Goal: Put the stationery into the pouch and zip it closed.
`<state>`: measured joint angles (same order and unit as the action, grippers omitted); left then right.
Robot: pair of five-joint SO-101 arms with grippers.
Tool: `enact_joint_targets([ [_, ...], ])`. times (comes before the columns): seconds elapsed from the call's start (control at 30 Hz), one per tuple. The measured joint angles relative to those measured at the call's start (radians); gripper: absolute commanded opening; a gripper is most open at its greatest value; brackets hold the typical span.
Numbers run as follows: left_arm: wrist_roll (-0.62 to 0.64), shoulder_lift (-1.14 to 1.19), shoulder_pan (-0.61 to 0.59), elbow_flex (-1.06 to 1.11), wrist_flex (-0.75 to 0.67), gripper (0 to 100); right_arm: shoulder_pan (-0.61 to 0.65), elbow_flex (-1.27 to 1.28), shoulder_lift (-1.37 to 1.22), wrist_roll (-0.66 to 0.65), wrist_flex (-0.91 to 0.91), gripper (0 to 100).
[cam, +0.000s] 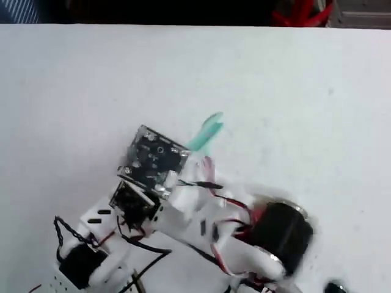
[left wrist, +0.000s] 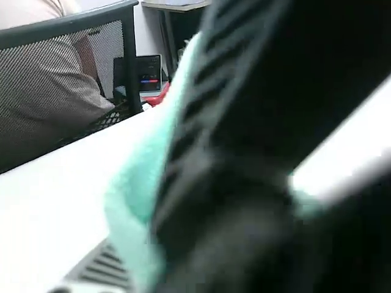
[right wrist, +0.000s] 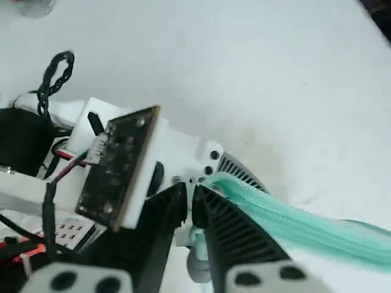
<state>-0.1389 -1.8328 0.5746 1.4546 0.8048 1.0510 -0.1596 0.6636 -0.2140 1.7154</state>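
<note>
A white counter (cam: 293, 91) spreads under the high view, with a dark strip of room and something red (cam: 300, 12) beyond its far edge. Both arms crowd the near edge. The left arm (cam: 131, 204) carries a bare circuit board (cam: 153, 160) on its wrist, and the right arm (cam: 278, 235) sits beside it with a black motor housing.

The mint-green pouch (cam: 208, 131) pokes out past the circuit board, towards the middle of the counter. In the left wrist view the pouch (left wrist: 137, 195) lies pressed along a black ribbed jaw, so the left jaws are clenched on the pouch. In the right wrist view the zipped edge of the pouch (right wrist: 287, 223) runs straight to the right jaws. These are drawn almost together on its end, with a little green fabric in the slit between them. A black mesh chair (left wrist: 67, 73) stands behind the counter.
</note>
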Motion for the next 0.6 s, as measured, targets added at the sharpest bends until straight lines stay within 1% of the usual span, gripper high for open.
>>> enact_joint_targets([
  [0.1, 0.0, 0.0, 0.0, 0.0, -0.003, 2, -0.133, -0.037, 0.058, -0.064, 0.0, 23.4],
  [0.13, 0.0, 0.0, 0.0, 0.0, -0.003, 2, -0.172, -0.041, 0.072, -0.091, 0.0, 25.9],
  [0.27, 0.0, 0.0, 0.0, 0.0, -0.003, 2, -0.282, -0.044, 0.084, -0.23, 0.0, 26.5],
  [0.37, 0.0, 0.0, -0.002, 0.0, -0.003, 2, -0.308, -0.025, 0.091, -0.402, 0.0, 26.5],
  [0.47, 0.0, 0.0, -0.002, 0.0, -0.003, 2, -0.304, 0.026, 0.107, -0.592, 0.005, 26.5],
  [0.5, 0.0, 0.0, -0.002, 0.0, -0.005, 2, -0.304, 0.041, 0.098, -0.634, 0.005, 26.5],
  [0.6, 0.0, 0.0, -0.002, 0.0, -0.006, 2, -0.281, 0.091, 0.083, -0.704, 0.005, 26.5],
])
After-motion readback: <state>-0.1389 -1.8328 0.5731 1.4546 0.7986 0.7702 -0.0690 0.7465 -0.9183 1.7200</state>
